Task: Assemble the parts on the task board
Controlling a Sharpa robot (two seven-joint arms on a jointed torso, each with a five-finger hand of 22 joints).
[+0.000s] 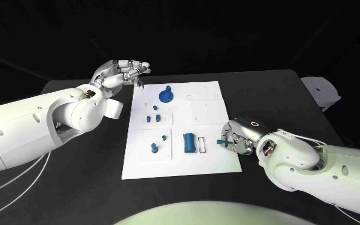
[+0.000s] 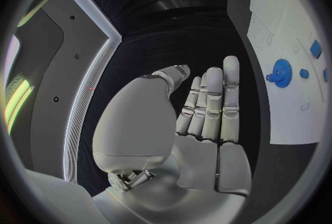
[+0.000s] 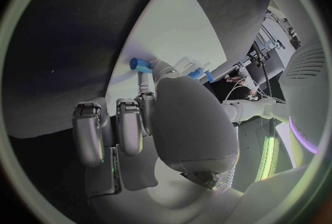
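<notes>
My left hand hovers off the task board's far left corner, fingers straight, side by side, holding nothing. On the board I count one blue gear, one blue block and several small blue pegs. At the board's right edge my right hand pinches a blue peg.

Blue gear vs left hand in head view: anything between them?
Nothing. Bare task board surface and black table separate the blue gear from the left hand, head view.
</notes>
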